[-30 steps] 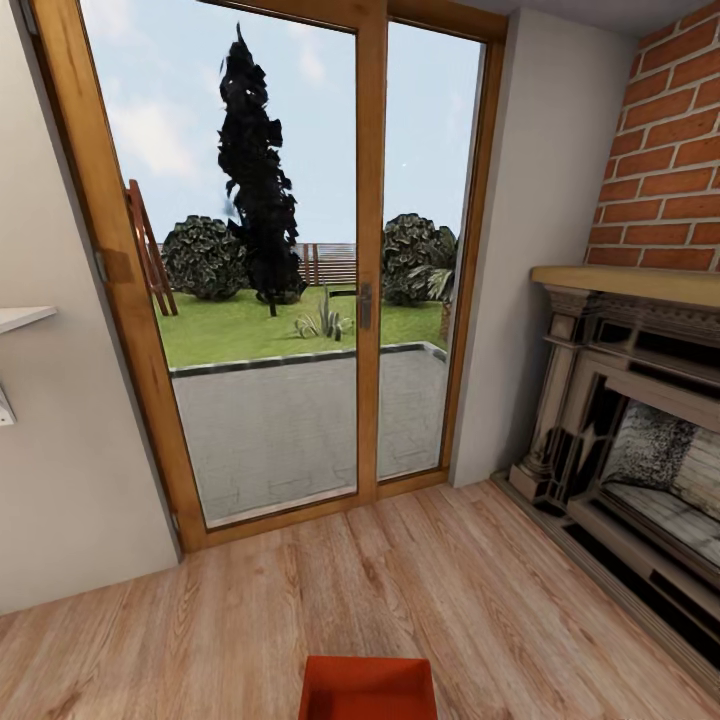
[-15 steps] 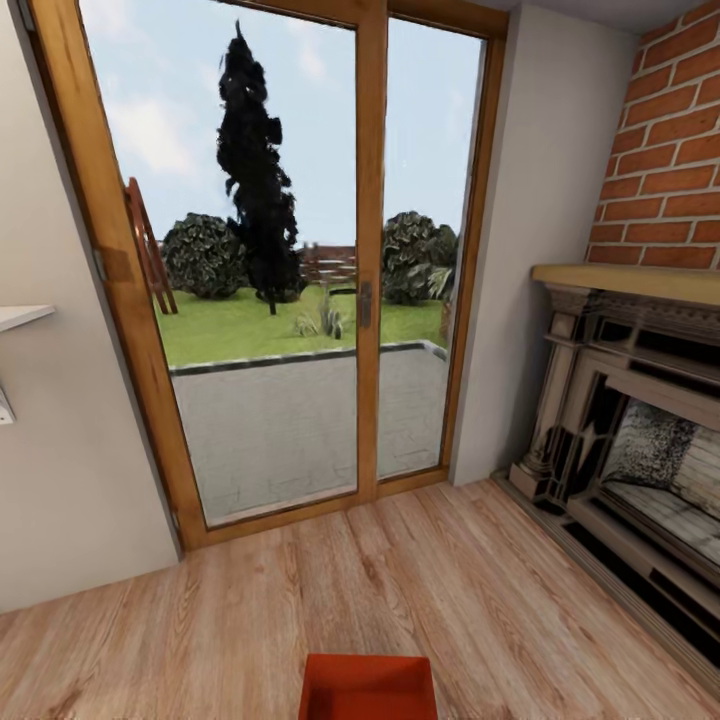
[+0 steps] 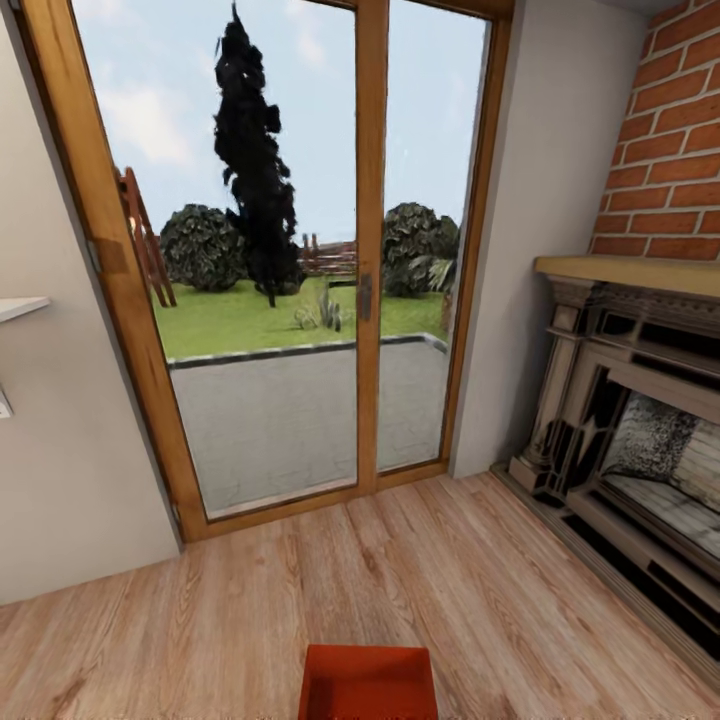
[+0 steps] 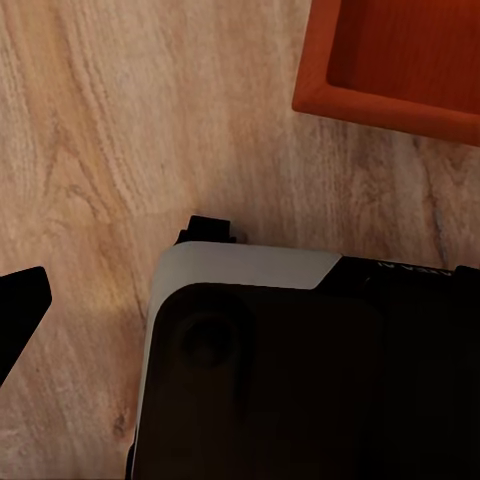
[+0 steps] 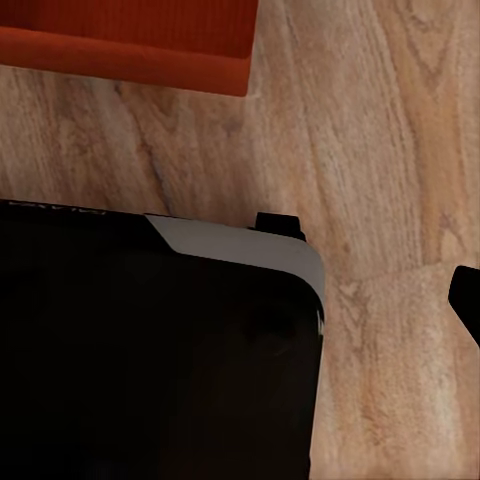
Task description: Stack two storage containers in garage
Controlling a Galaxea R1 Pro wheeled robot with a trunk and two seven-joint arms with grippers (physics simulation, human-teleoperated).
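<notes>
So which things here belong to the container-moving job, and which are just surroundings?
Job:
- storage container, on the wood floor just ahead of the robot
- living room, its starting place

Surroundings:
- glass doors
- brick fireplace
- wall shelf
- garden outside

**Orange-red bin on pale wood**

An orange-red storage container is sitting on the light plank floor, whose brown grain is streaking toward the honey-wood glass doors. Right of the doors, red brick with pale mortar is rising above a dark fireplace. Beyond the glass, green lawn is showing behind grey paving.
</notes>
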